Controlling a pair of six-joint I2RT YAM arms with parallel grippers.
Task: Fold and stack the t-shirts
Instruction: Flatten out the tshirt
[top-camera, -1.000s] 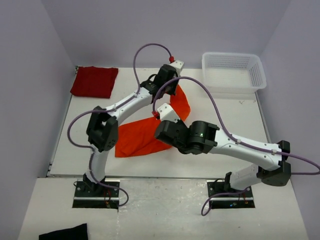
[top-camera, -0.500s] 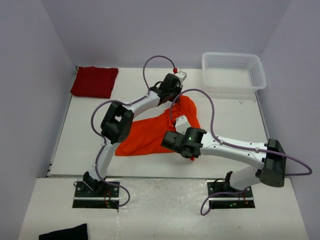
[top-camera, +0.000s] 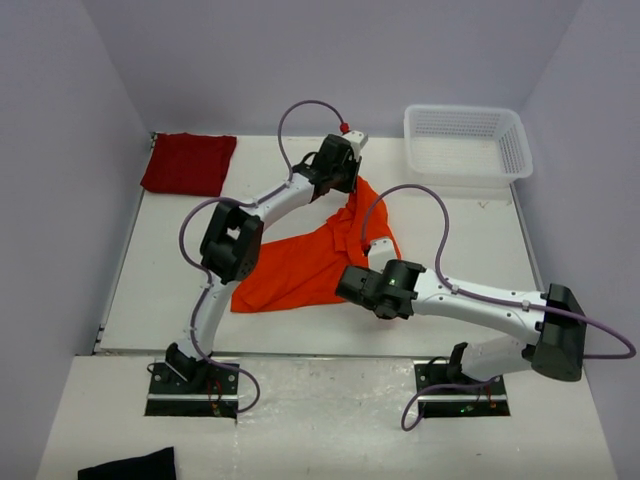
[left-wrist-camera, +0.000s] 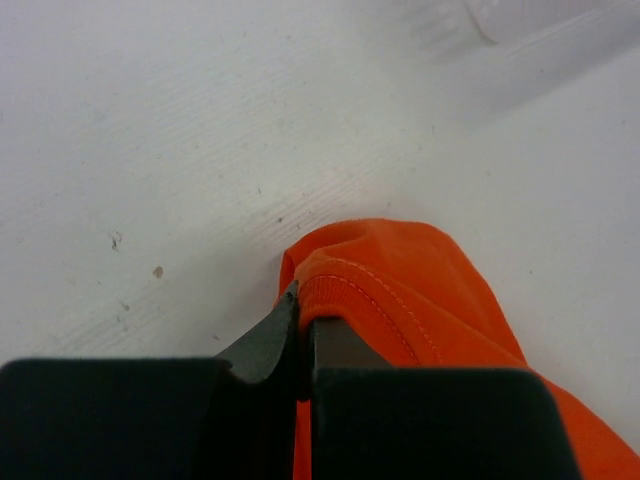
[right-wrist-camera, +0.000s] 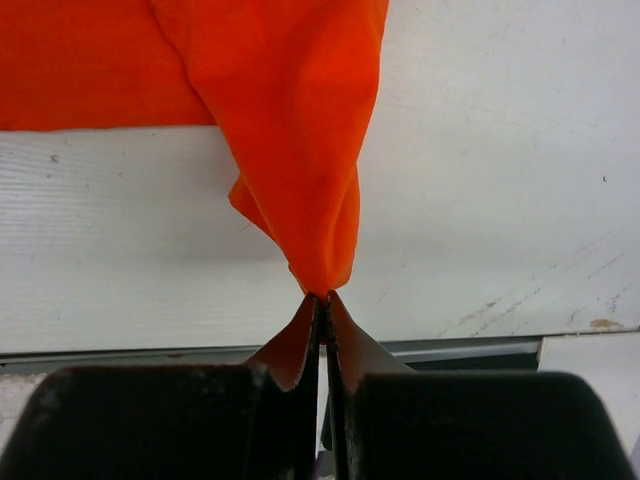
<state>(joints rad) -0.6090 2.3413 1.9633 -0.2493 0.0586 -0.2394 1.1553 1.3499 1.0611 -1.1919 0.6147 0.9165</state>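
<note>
The orange t-shirt (top-camera: 295, 268) lies partly spread mid-table, stretched between both grippers. My left gripper (top-camera: 347, 187) is at its far end, shut on the ribbed collar edge (left-wrist-camera: 345, 295) of the orange t-shirt (left-wrist-camera: 420, 290), just above the table. My right gripper (top-camera: 356, 286) is on the near right, shut on a bunched corner of the orange t-shirt (right-wrist-camera: 300, 120), which rises taut from its fingertips (right-wrist-camera: 323, 297). The dark red t-shirt (top-camera: 188, 163) lies folded flat at the far left corner, away from both arms.
A white mesh basket (top-camera: 465, 140) stands at the far right corner. A small black cloth (top-camera: 128, 467) lies on the platform in front of the table, near left. The table's front edge (right-wrist-camera: 450, 348) runs just to the near side of my right gripper.
My right gripper has drawn its corner of the orange t-shirt toward the near edge and to the right, spreading the cloth. The left gripper has stayed near the far end, still gripping.
</note>
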